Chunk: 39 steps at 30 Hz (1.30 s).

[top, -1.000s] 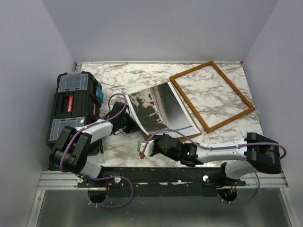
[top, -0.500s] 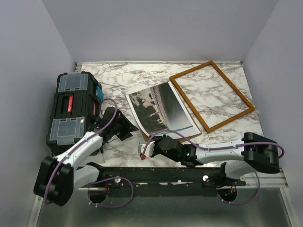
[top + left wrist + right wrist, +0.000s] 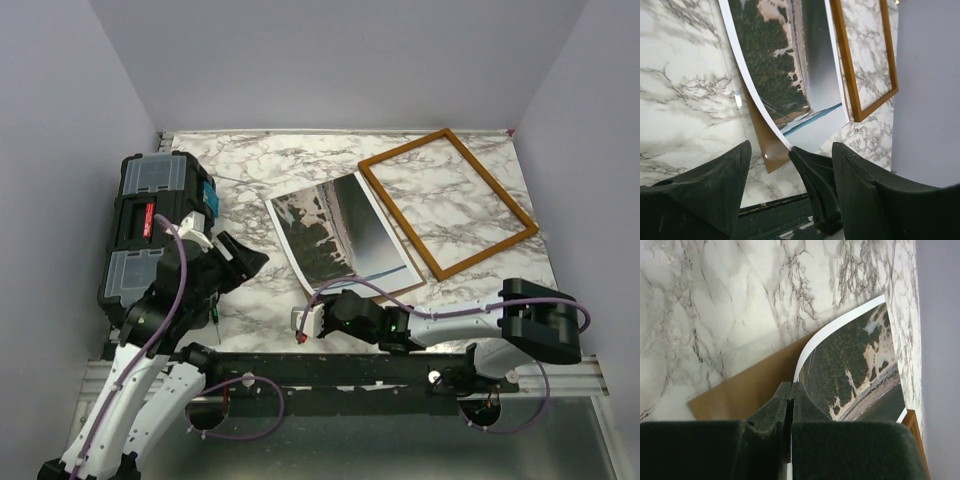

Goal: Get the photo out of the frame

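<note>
The photo (image 3: 338, 232) lies mid-table on a brown backing board (image 3: 750, 390), outside the orange-brown frame (image 3: 447, 203), which lies empty to its right. The photo's near edge (image 3: 757, 107) curls up off the board. My right gripper (image 3: 791, 386) is shut on that lifted white border; from above it (image 3: 312, 312) sits at the photo's near left corner. My left gripper (image 3: 250, 262) is open and holds nothing, hanging left of the photo beside the toolbox. In its own view the left gripper (image 3: 792, 150) looks past the right gripper's dark fingers (image 3: 815, 185).
A black toolbox (image 3: 150, 235) stands at the table's left edge. The frame's near corner (image 3: 857, 117) lies close to the photo's right side. Faint edges of a clear sheet (image 3: 722, 357) show on the marble beside the board. Purple walls close in the back and sides.
The left gripper has opened and its arm has pulled back from the photo's left edge toward the near left. The right gripper has stayed shut at the photo's near corner.
</note>
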Each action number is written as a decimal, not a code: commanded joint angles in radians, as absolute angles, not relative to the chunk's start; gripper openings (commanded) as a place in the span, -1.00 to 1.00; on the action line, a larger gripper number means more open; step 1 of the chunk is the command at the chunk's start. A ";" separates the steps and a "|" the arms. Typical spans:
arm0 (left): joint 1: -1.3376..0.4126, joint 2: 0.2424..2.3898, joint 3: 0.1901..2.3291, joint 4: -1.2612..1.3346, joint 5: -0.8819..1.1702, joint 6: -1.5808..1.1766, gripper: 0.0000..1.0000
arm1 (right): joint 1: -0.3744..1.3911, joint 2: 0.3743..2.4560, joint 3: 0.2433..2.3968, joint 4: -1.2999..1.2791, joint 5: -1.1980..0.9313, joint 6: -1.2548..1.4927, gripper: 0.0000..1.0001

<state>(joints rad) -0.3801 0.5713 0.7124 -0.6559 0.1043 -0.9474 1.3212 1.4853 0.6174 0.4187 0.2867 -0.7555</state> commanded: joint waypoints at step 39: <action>-0.377 0.186 1.252 -0.960 -0.285 -0.578 0.63 | 1.548 0.437 0.992 -0.702 1.071 0.739 0.99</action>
<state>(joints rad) -0.3798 0.1925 1.1919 -0.9836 -0.2245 -0.6350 1.5490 0.4557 0.9695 -0.6323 0.9531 0.6933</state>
